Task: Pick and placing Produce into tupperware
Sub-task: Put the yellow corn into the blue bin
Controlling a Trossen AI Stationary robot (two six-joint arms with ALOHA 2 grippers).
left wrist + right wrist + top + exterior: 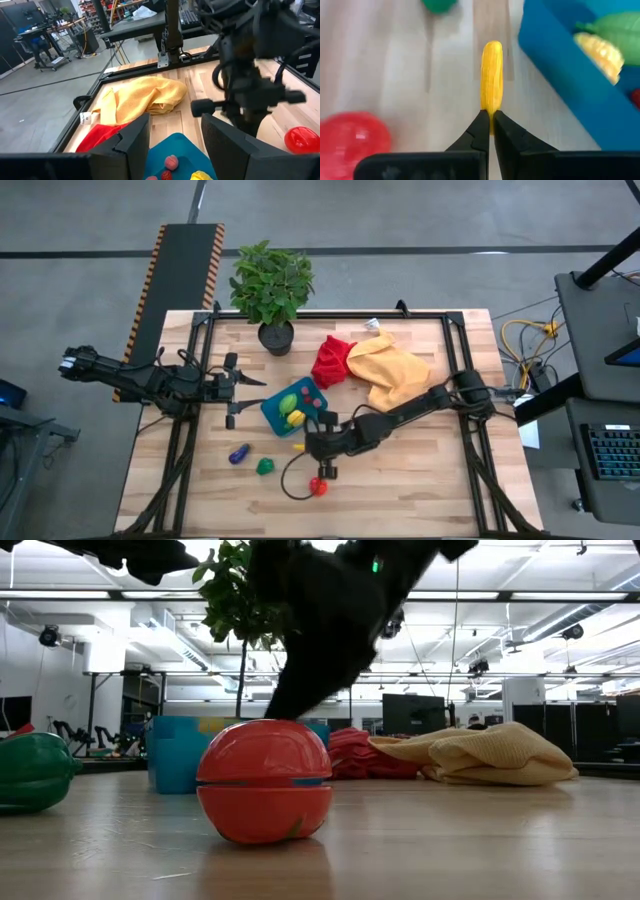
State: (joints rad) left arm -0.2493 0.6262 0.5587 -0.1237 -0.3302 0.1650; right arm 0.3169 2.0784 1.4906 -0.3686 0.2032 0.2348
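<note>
The teal-blue tupperware [275, 412] sits near the table's middle and holds a green piece [288, 402], a yellow corn piece [296, 418] and small red pieces [171, 161]. My right gripper [308, 447] is just on the near side of it, shut on a long yellow produce piece [491, 75]. A red tomato [318, 485], a green piece [265, 466] and a purple eggplant [238, 453] lie on the wood near the table's near edge. My left gripper [245, 392] waits open at the tupperware's left side, its fingers [132, 145] standing above the tupperware's rim [175, 145]. My right gripper pinches the yellow piece by its near end [491, 114] between the two fingertips [479, 131]. The fingers come from the table's right, in line with the piece, which sticks straight out beyond them. Whether its far end [492, 46] touches the wood I cannot tell.
A red cloth [333, 360] and a yellow cloth [395, 370] lie bunched beyond the tupperware toward the far right. A potted plant [272, 290] stands at the far edge. A black cable [290, 480] loops in the air from my right gripper.
</note>
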